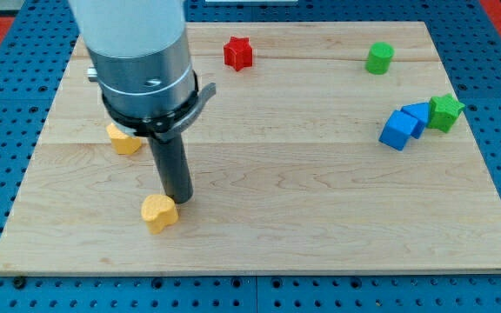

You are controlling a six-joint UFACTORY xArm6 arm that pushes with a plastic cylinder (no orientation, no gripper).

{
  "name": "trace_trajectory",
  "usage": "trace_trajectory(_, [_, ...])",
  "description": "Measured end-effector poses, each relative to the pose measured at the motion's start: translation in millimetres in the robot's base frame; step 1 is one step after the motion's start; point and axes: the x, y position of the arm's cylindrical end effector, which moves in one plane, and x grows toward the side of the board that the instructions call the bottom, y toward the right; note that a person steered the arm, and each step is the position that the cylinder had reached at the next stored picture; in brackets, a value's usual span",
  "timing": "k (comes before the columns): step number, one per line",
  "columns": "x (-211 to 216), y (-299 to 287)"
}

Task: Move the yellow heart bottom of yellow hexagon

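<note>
The yellow heart lies near the view's bottom left of the wooden board. The yellow hexagon lies above it and a little to the left, partly hidden behind the arm. My tip is at the end of the dark rod and rests right against the heart's upper right side. It stands below and to the right of the hexagon.
A red star lies at the view's top centre. A green cylinder lies at the top right. Two blue blocks and a green star cluster at the right edge. The arm's grey body covers the top left.
</note>
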Motion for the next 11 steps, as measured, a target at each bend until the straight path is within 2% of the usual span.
trace_trajectory(2, [0.0, -29.4])
trace_trajectory(4, [-11.2, 74.7])
trace_trajectory(5, [38.2, 74.7])
trace_trajectory(7, [38.8, 60.9])
trace_trajectory(11, [38.7, -25.3])
